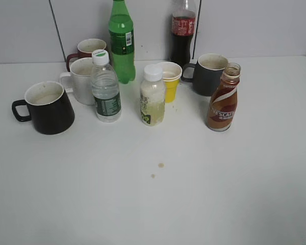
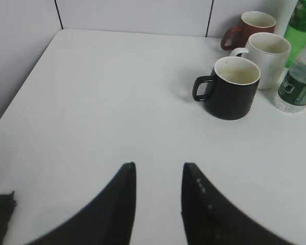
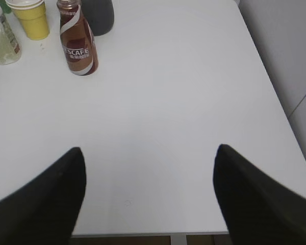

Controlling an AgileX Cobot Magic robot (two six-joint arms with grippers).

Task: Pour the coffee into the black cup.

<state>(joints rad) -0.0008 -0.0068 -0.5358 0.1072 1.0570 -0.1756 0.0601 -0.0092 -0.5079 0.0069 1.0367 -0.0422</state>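
The coffee bottle (image 1: pixel 223 98), curvy with a brown-orange Nescafe label and no cap, stands upright at the right of the table; it also shows in the right wrist view (image 3: pixel 78 45). The black cup (image 1: pixel 47 107), cream inside, handle to the left, stands at the left; it also shows in the left wrist view (image 2: pixel 232 87). My left gripper (image 2: pixel 158 168) is open and empty, well short of the cup. My right gripper (image 3: pixel 149 153) is wide open and empty above the table's front edge, far from the bottle. Neither gripper shows in the exterior view.
Between cup and bottle stand a white mug (image 1: pixel 82 79), maroon mug (image 1: pixel 86 50), water bottle (image 1: pixel 105 88), green soda bottle (image 1: pixel 122 41), pale juice bottle (image 1: pixel 153 95), yellow paper cup (image 1: pixel 170 80), cola bottle (image 1: pixel 183 31) and dark grey mug (image 1: pixel 207 74). Small brown spots (image 1: pixel 160 165) mark the table.
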